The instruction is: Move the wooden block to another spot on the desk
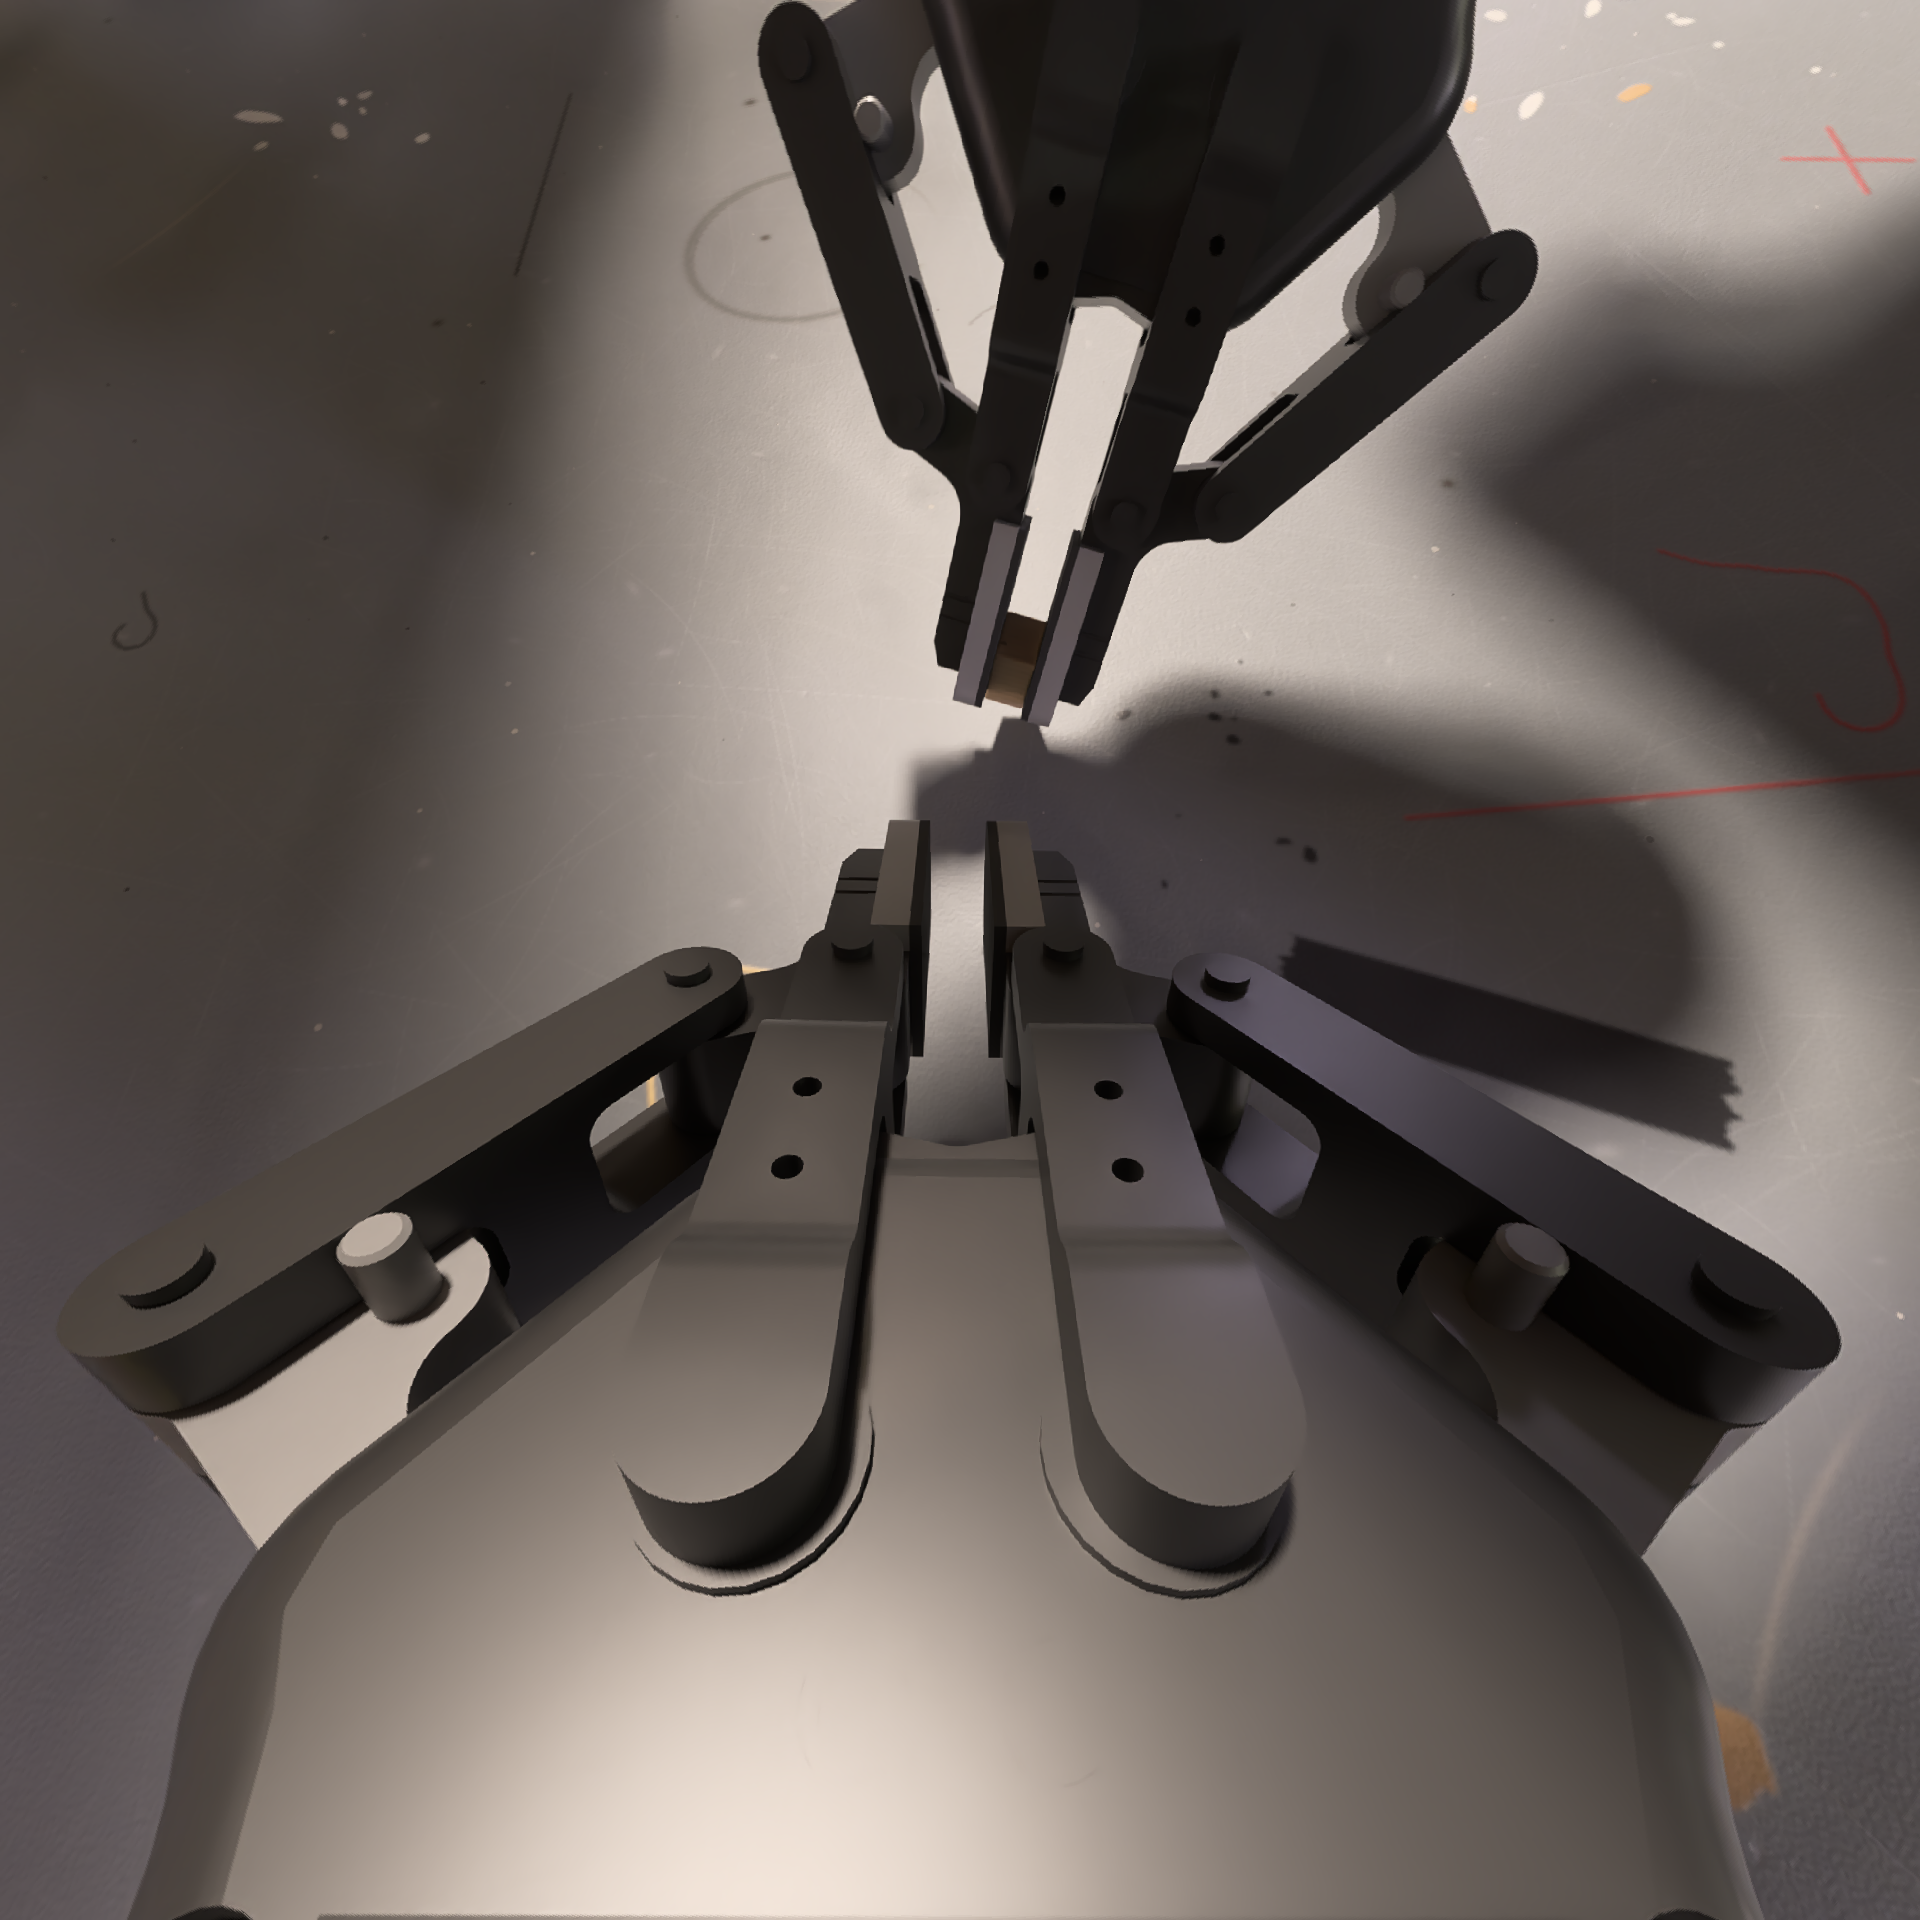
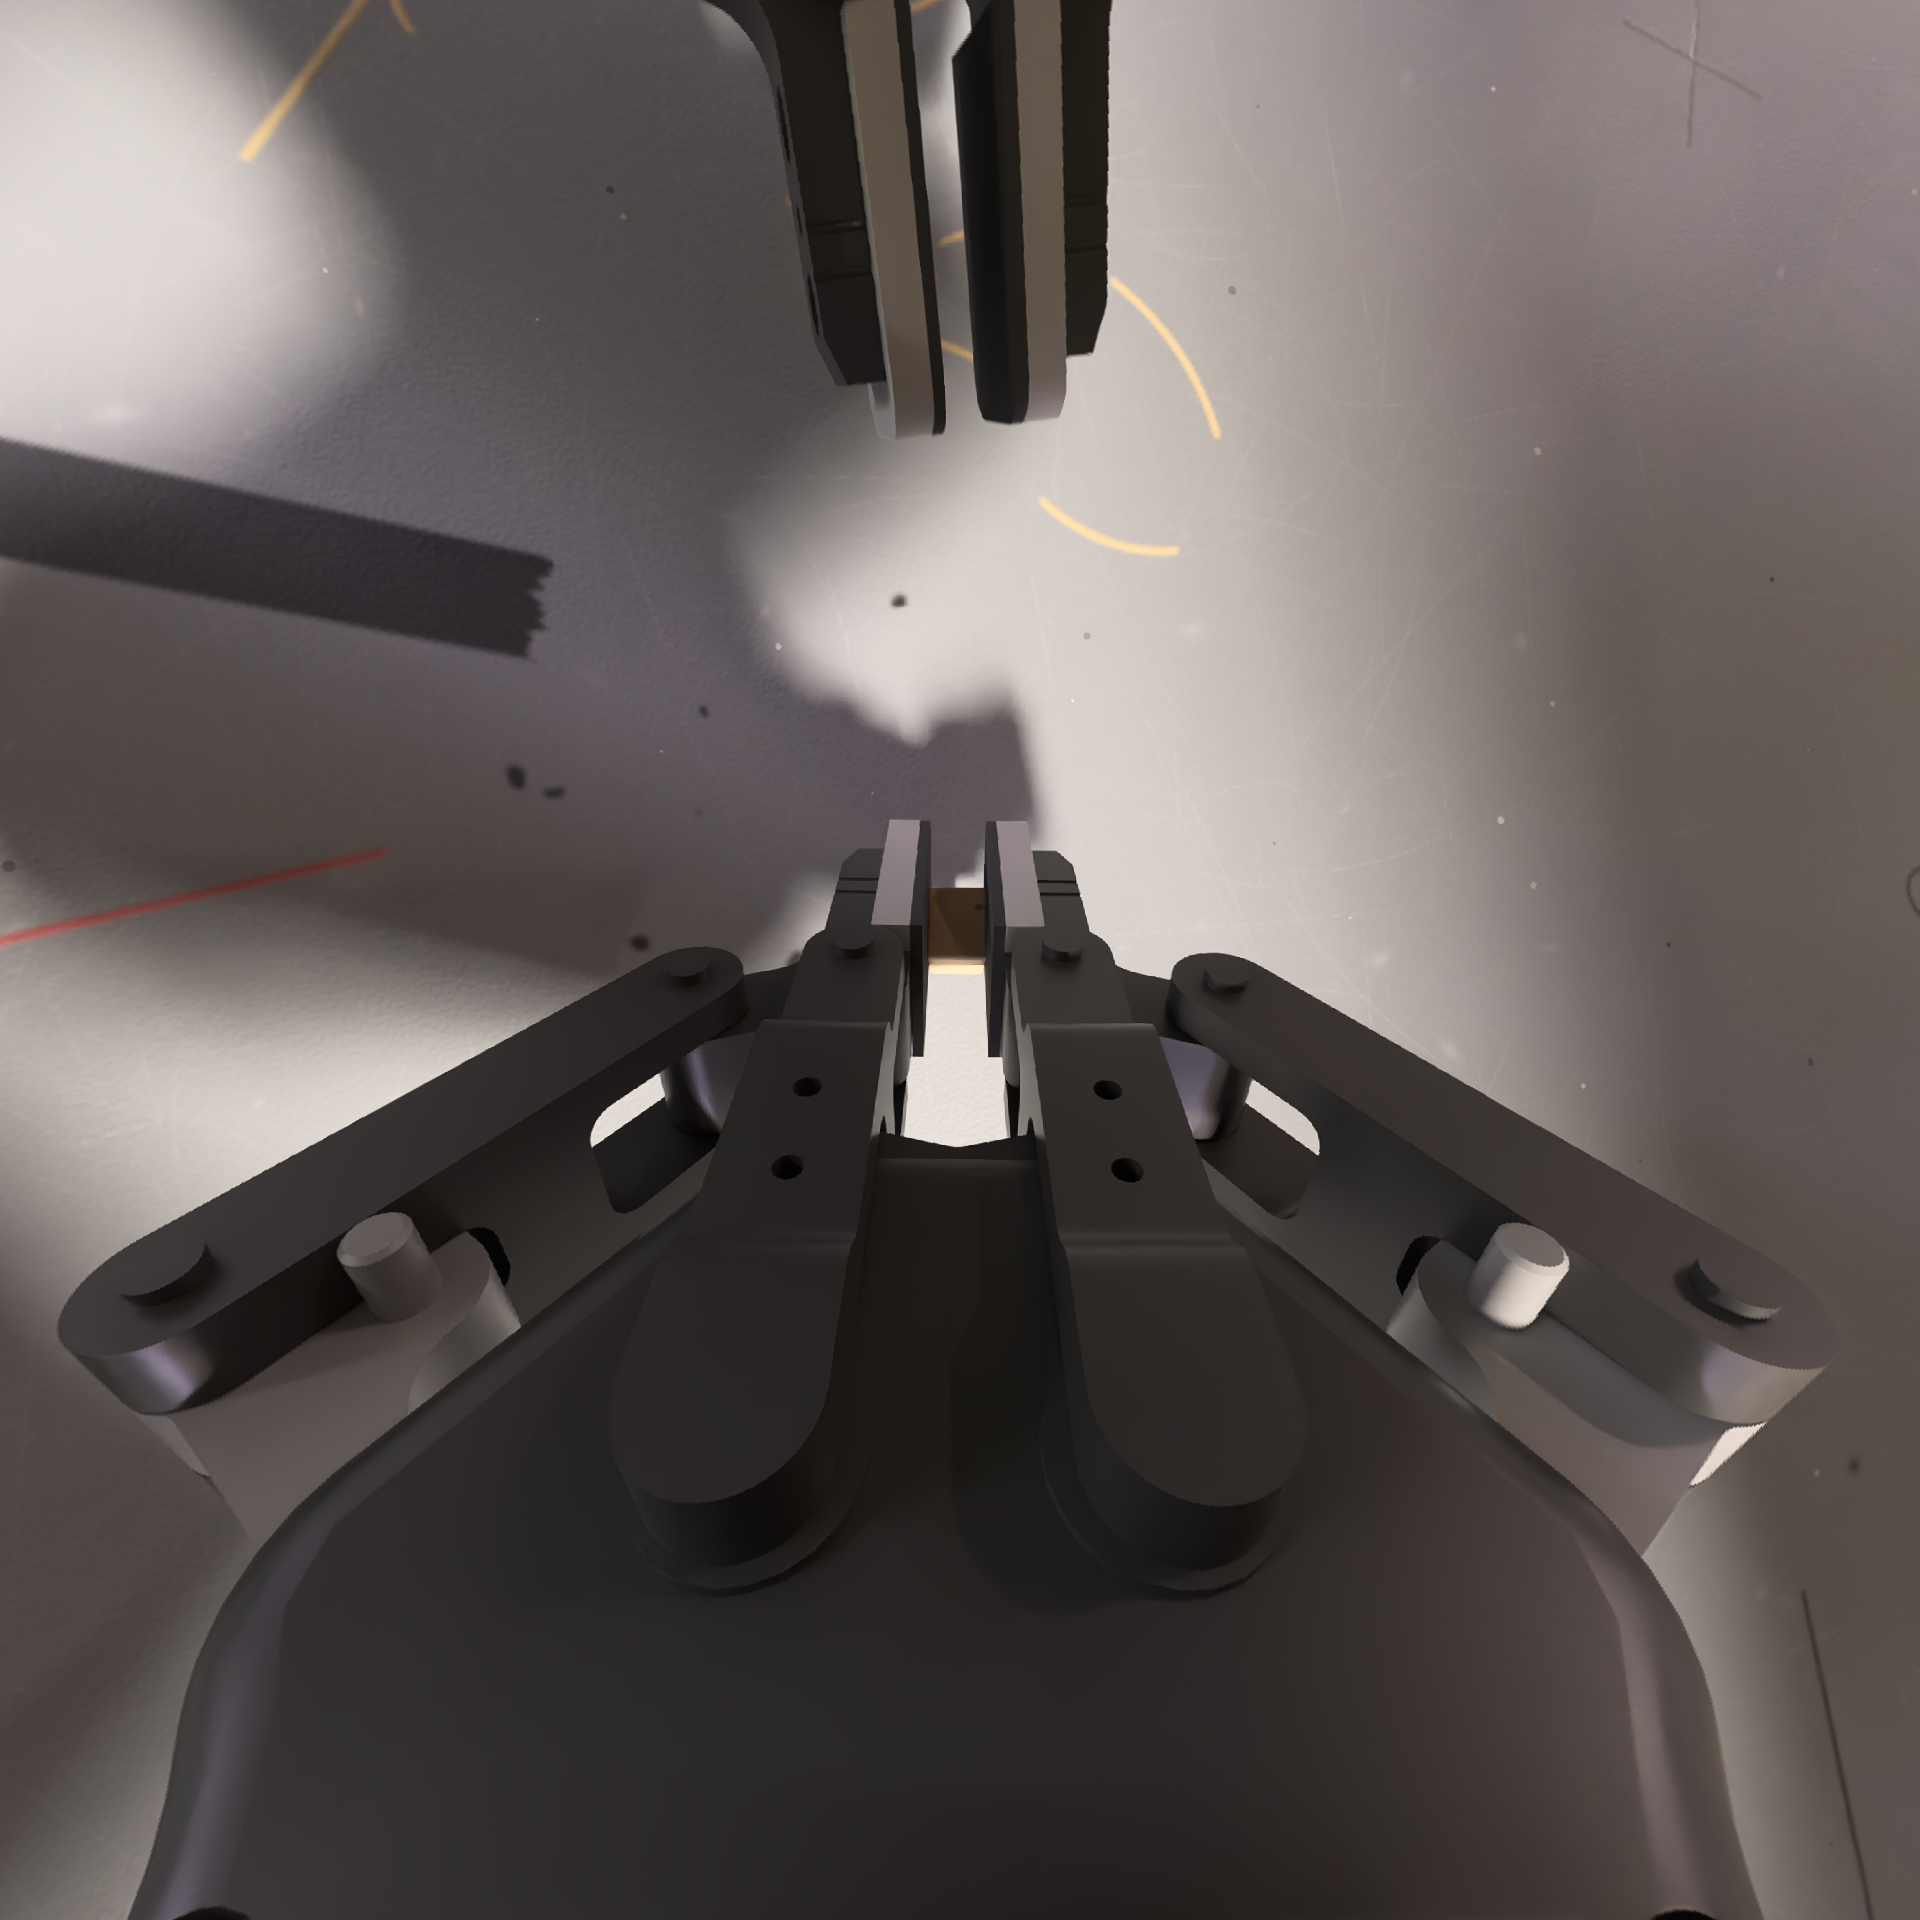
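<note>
The small wooden block (image 2: 956, 925) sits clamped between the pads of my right gripper (image 2: 956, 831), which is shut on it. In the left wrist view the block (image 1: 1013, 665) shows near the tips of the right gripper (image 1: 1020, 707), close above the grey desk (image 1: 416, 623); I cannot tell whether it touches the desk. My left gripper (image 1: 956, 831) faces it from a short distance, its jaws a narrow gap apart with nothing between them. It also shows at the top of the right wrist view (image 2: 961, 416).
A black strip of tape (image 1: 1662, 1049) lies on the desk to the right of my left gripper; it also shows in the right wrist view (image 2: 260, 561). Red lines (image 1: 1662, 795) and yellow arcs (image 2: 1195, 364) are drawn on the scuffed surface.
</note>
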`<state>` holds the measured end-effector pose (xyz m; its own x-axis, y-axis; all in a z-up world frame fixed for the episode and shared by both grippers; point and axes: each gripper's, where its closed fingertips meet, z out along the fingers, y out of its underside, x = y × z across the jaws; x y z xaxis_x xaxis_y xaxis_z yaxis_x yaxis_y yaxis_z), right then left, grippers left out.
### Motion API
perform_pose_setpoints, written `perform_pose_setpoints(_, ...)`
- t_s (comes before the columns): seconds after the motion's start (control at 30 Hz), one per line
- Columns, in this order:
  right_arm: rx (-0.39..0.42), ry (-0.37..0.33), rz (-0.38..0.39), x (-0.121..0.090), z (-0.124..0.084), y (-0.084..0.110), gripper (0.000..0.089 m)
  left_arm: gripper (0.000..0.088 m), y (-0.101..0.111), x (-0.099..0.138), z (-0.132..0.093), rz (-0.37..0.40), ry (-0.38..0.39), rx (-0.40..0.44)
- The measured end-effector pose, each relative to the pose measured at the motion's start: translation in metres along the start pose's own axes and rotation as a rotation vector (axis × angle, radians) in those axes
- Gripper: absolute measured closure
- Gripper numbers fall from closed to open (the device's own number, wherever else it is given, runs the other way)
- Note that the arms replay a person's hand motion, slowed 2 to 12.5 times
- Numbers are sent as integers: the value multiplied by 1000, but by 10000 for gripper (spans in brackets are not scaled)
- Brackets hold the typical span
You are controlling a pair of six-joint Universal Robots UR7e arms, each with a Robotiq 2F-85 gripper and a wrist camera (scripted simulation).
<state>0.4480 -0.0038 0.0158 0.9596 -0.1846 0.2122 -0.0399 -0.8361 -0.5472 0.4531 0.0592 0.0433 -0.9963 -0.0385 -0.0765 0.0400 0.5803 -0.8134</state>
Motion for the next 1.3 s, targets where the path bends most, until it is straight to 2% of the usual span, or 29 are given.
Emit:
perform_pose_setpoints(0.57,-9,-28,-44,-1,4,-2,801,789,-2,-1,7,-27,27,16)
perform_pose_setpoints(1.3,-8,0,-40,3,6,-2,801,789,-2,-1,8,-35,37,19)
